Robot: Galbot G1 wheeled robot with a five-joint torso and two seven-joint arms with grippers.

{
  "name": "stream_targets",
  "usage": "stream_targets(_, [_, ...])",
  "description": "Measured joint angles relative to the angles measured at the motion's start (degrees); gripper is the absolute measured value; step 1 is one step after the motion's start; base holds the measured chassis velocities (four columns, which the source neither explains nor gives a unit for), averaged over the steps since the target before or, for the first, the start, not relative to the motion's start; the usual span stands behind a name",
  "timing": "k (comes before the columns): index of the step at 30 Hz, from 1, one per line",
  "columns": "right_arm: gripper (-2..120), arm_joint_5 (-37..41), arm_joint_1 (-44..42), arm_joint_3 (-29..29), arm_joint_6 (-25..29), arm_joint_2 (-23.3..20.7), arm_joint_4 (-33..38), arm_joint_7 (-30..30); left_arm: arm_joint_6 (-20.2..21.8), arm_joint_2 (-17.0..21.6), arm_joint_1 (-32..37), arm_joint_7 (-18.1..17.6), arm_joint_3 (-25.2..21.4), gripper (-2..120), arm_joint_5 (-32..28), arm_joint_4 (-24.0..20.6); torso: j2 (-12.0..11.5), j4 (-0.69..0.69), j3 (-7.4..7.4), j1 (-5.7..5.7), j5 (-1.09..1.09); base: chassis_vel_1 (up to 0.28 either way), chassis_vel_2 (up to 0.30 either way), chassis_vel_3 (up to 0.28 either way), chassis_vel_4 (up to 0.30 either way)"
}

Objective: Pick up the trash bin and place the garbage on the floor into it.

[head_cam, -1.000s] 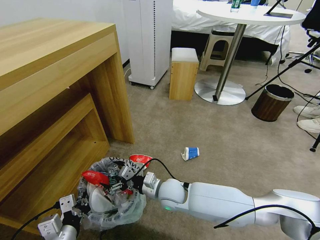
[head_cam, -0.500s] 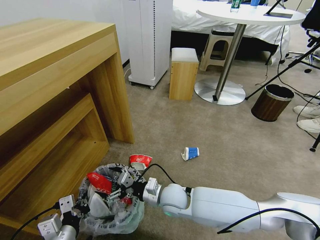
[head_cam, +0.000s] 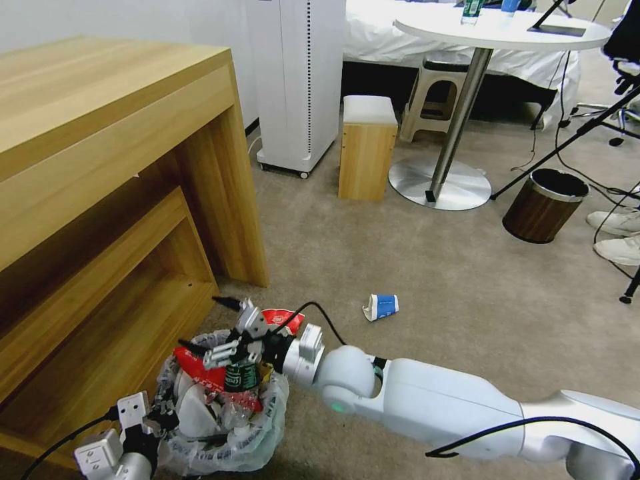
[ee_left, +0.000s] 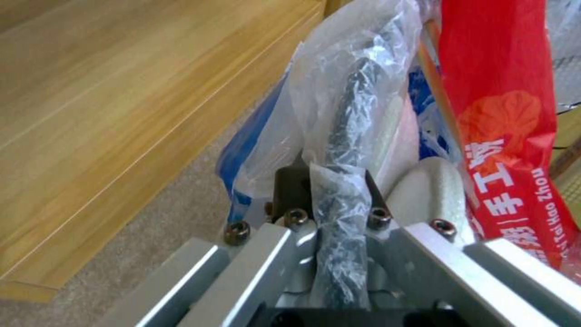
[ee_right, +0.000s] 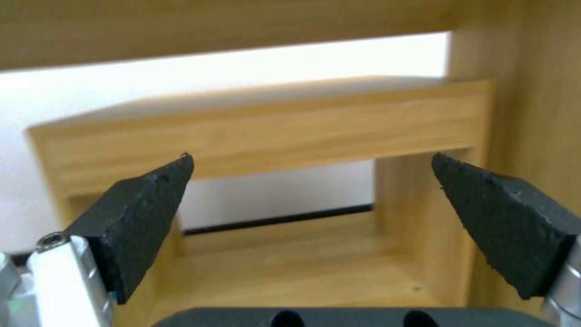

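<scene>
Two grippers are at work low in the head view. The left gripper (head_cam: 155, 419) grips the near rim of the small round trash bin lined with crinkly translucent whitish plastic (head_cam: 267, 427), which sits beside the lower shelf of the light wood-grain desk unit (head_cam: 120, 220). The bin is full: a red printed packet (head_cam: 203, 375), a dark green-labelled bottle (head_cam: 241, 377) and a white rounded slipper (head_cam: 193, 407) show inside it. The right gripper (head_cam: 212, 325) hangs above the bin's far rim with its fingers spread apart and nothing between them. A crushed red-and-white paper cup (head_cam: 288, 319) lies on the beige short-pile carpet floor (head_cam: 413, 267) just behind that gripper's wrist. A blue-and-white paper cup (head_cam: 381, 307) lies on its side farther out on the floor, well apart from the bin. A brown wood-grain bin with a metal rim (head_cam: 543, 204) stands far off near the round white pedestal table (head_cam: 500, 30).

Left wrist view: the left gripper (ee_left: 337, 190) is clamped on the bag-wrapped rim of the trash bin (ee_left: 348, 91). The red printed packet (ee_left: 502, 113) and the white slipper (ee_left: 433, 190) lie just inside, with the floor (ee_left: 151, 236) and the desk unit (ee_left: 121, 91) beside.

Right wrist view: the right gripper (ee_right: 312, 165) faces the desk unit's open shelf (ee_right: 290, 131), its black fingers (ee_right: 145, 200) wide apart and holding nothing.
</scene>
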Motion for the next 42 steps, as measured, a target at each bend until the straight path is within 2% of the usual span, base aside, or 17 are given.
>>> stream_targets(2, [100,0.6,-0.4,1.8,-0.3,-0.6,0.4,0.1,0.6,0.2,0.1,-0.2,-0.1,1,-0.8,-0.4,0.0,0.01,0.00,0.00,0.01,0.000,0.000,0.000,0.000])
stream_targets(5, [100,2.5,-1.8,7.2,-1.1,-4.0,2.0,0.8,3.2,1.3,0.6,-1.4,-0.5,1,-3.9,-2.0,0.0,-0.01,0.00,0.00,0.01,0.000,0.000,0.000,0.000])
stream_targets(6, [100,2.5,-1.8,7.2,-1.1,-4.0,2.0,0.8,3.2,1.3,0.6,-1.4,-0.5,1,-3.9,-2.0,0.0,-0.01,0.00,0.00,0.01,0.000,0.000,0.000,0.000])
stream_targets(9, [100,3.2,-4.0,12.1,-1.2,-8.4,3.3,0.9,5.1,3.0,1.0,-2.5,-1.2,1,-6.7,-3.5,0.0,-0.01,0.00,0.00,0.02,0.000,0.000,0.000,0.000])
stream_targets(18, [100,2.9,-9.2,21.9,-2.0,-14.2,4.7,2.7,6.9,6.2,1.7,-3.4,-2.1,1,-10.3,-5.1,0.0,0.00,0.00,0.00,0.02,0.000,0.000,0.000,0.000])
stream_targets(19, [100,2.9,-9.2,21.9,-2.0,-14.2,4.7,2.7,6.9,6.2,1.7,-3.4,-2.1,1,-10.3,-5.1,0.0,0.00,0.00,0.00,0.02,0.000,0.000,0.000,0.000])
stream_targets(25, [100,1.7,-15.5,31.6,-3.4,-16.0,4.7,7.6,7.4,7.9,2.0,-3.2,-2.1,1,-10.9,-4.8,0.0,0.00,0.00,0.00,0.02,0.000,0.000,0.000,0.000])
stream_targets(27, [100,1.5,-16.9,33.2,-3.6,-16.3,4.6,8.5,7.4,8.1,1.9,-3.2,-2.1,1,-10.9,-4.6,0.0,0.00,0.00,0.00,0.00,0.000,0.000,0.000,0.000])
stream_targets(31, [100,0.9,-24.3,41.3,-4.6,-18.0,4.5,11.1,7.8,8.8,1.8,-3.2,-2.0,1,-11.1,-3.9,0.0,-0.02,0.00,0.00,0.02,0.000,0.000,0.000,0.000])
stream_targets(32, [100,-0.2,-28.9,46.5,-7.0,-18.3,4.6,14.0,8.0,9.0,1.9,-3.2,-1.9,1,-11.1,-3.5,0.0,-0.01,0.00,0.00,0.02,0.000,0.000,0.000,0.000])
stream_targets(33, [100,-1.1,-30.4,48.3,-8.2,-18.1,4.5,16.3,8.0,9.1,2.0,-3.1,-1.9,1,-11.1,-3.5,0.0,0.00,-0.01,0.00,0.01,0.000,0.000,0.000,0.000])
stream_targets(34, [100,-1.1,-30.4,48.3,-8.2,-18.1,4.5,16.3,8.0,9.1,2.0,-3.1,-1.9,1,-11.1,-3.5,0.0,0.00,-0.01,0.00,0.01,0.000,0.000,0.000,0.000])
stream_targets(36, [100,-1.4,-32.3,50.2,-11.4,-17.8,4.2,20.3,8.0,9.3,2.2,-3.0,-2.1,1,-11.1,-3.4,0.0,-0.01,0.00,0.00,0.01,0.000,0.000,0.000,0.000])
stream_targets(42, [100,-3.5,-34.6,52.7,-12.7,-16.9,3.4,23.1,7.8,9.2,2.7,-2.8,-2.3,1,-11.1,-3.6,0.0,0.00,0.00,0.00,0.01,0.000,0.000,0.000,0.000])
